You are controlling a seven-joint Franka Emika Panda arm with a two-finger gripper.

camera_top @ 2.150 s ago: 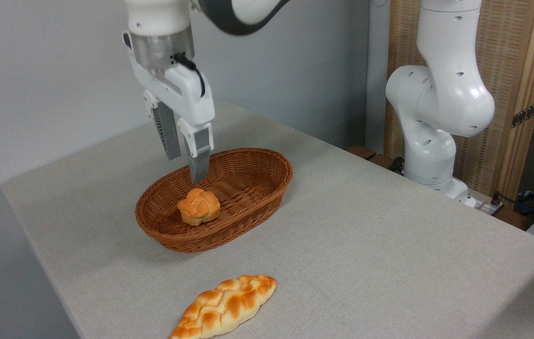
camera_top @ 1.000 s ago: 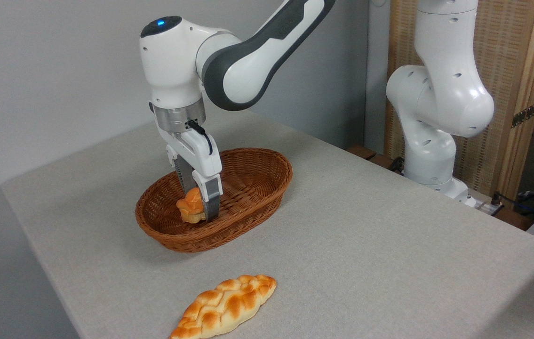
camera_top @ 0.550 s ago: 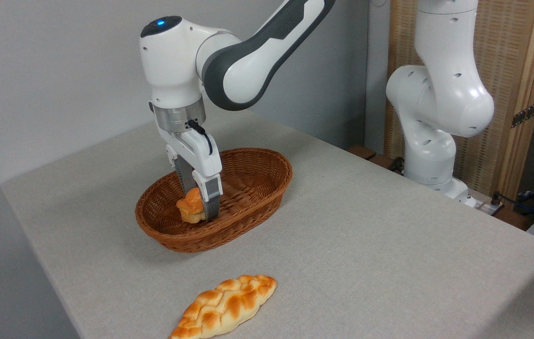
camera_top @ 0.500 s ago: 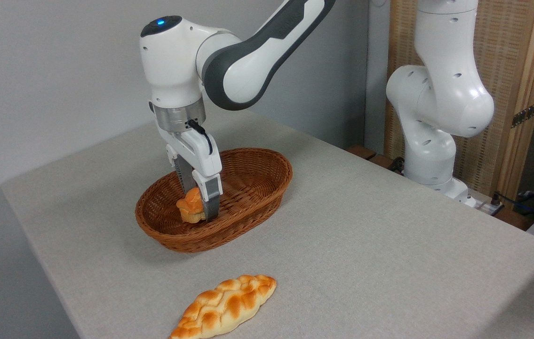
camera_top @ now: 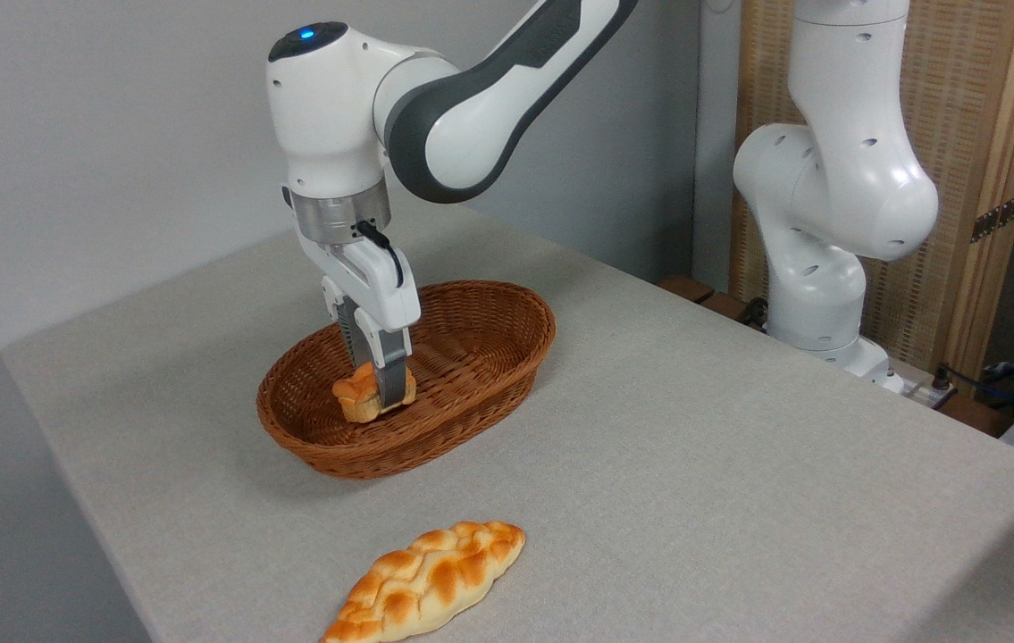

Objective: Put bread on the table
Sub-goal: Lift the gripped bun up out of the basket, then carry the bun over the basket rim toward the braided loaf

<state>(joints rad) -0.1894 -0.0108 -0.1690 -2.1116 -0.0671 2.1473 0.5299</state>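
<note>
From my one fixed camera, the near finger (camera_top: 390,379) of the two-finger gripper (camera_top: 379,386) covers the middle of the small golden-orange cracked-top bun (camera_top: 358,396); the far finger is mostly hidden. I see the gripper pinching the bun inside the brown oval wicker basket (camera_top: 480,357). A long braided loaf (camera_top: 426,582), cut off below, lies on the grey-beige cloth table (camera_top: 694,464). Behind it are a grey wall and a wooden screen (camera_top: 971,134).

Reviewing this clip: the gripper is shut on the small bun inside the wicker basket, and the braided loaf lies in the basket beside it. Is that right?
Not quite. The camera view shows the braided loaf lying on the table, outside and in front of the wicker basket. The rest holds: the gripper is shut on the small bun inside the basket.
</note>
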